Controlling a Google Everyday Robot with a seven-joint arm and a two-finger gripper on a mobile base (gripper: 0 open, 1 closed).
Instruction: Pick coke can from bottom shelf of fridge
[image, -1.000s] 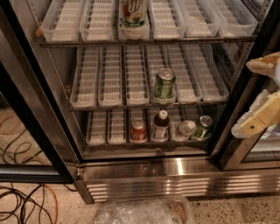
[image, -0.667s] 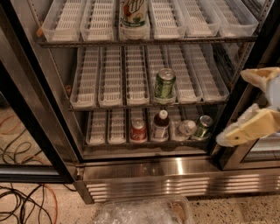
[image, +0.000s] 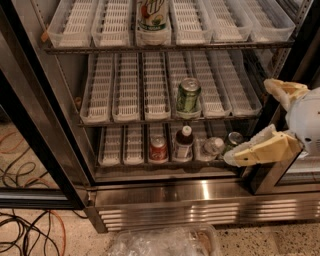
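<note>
The coke can (image: 158, 148), red with a silver top, stands upright on the bottom shelf (image: 115, 147) of the open fridge (image: 165, 200), in a white lane tray left of centre. My gripper (image: 252, 120) is at the right edge, in front of the fridge's right side and well to the right of the can. Its two cream fingers are spread wide apart, one fingertip (image: 235, 157) low near the bottom shelf's right end, the other (image: 272, 86) up by the middle shelf. It holds nothing.
A dark bottle with a white cap (image: 184, 142) stands right of the coke can, then a lying clear bottle (image: 212, 147) and a green can (image: 231, 140). Another green can (image: 188, 96) is on the middle shelf. Cables (image: 27, 220) lie on the floor left; clear plastic (image: 165, 242) lies below.
The gripper has moved left and slightly down, its lower finger now reaching in front of the bottom shelf's right end. The cans and bottles have not moved.
</note>
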